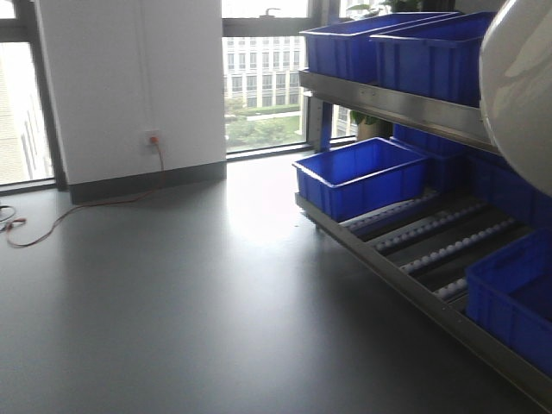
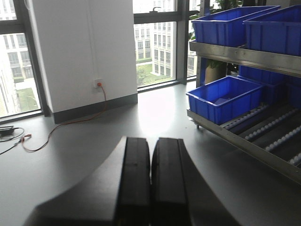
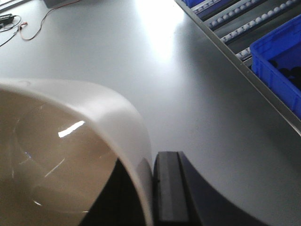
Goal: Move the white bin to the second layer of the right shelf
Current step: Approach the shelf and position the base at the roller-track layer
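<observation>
Right gripper, bottom of right wrist view: clamped on bin wall, outer finger showing, inner one partly hidden. Left gripper, bottom centre: fingers together, empty. Bin held aloft, upper right edge of front view. Step, likely: carry to shelf. Next: turn right to face shelf, bin still held up.

Three views sharing roller rack
</observation>
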Motion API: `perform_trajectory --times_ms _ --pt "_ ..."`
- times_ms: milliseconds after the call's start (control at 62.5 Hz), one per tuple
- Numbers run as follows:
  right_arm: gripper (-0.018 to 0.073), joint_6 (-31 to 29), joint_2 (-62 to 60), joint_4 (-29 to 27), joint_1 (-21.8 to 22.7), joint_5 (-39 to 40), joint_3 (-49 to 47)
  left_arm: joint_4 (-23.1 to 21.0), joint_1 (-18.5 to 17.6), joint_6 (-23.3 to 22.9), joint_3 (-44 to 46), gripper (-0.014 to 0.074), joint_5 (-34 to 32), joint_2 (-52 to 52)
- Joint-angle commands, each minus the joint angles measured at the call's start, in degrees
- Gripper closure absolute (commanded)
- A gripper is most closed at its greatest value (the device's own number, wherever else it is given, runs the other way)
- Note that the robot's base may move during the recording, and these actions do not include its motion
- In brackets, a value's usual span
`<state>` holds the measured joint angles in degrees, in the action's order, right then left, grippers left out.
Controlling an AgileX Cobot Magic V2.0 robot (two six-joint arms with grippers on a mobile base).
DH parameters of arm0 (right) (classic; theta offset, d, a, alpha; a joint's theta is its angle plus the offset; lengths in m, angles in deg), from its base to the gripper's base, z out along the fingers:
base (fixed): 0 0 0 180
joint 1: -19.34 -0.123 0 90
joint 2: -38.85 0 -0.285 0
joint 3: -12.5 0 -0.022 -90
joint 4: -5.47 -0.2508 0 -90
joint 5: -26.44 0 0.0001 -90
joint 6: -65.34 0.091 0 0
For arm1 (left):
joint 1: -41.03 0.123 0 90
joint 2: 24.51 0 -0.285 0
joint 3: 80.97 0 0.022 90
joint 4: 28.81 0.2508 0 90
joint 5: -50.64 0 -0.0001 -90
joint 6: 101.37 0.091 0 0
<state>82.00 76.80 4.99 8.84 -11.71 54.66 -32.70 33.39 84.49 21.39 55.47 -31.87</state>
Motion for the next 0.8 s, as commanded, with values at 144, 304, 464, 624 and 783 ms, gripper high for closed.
perform_trajectory --times_ms 144,304,464,624,783 --pt "0.0503 0.0 0.5 -0.1 0.5 5.6 -1.8 -0.3 -0.2 -0.1 -2.1 0.0512 -4.8 0.8" --pt "0.0503 0.0 0.5 -0.1 0.5 5.6 -1.8 -0.3 -0.2 -0.1 -2.1 0.0512 -4.8 0.8" --pt "0.0503 0.0 0.5 -0.1 0.5 5.6 -1.8 -0.3 -0.2 -0.1 -2.1 0.0512 -4.8 0.8" --pt "0.0503 0.0 0.5 -0.1 0.5 5.5 -1.8 -0.3 -0.2 -0.1 -2.1 0.0512 -4.8 0.8" --pt "0.0503 0.0 0.5 -0.1 0.5 5.5 -1.8 -0.3 -0.2 -0.1 -2.1 0.0512 -4.8 0.8"
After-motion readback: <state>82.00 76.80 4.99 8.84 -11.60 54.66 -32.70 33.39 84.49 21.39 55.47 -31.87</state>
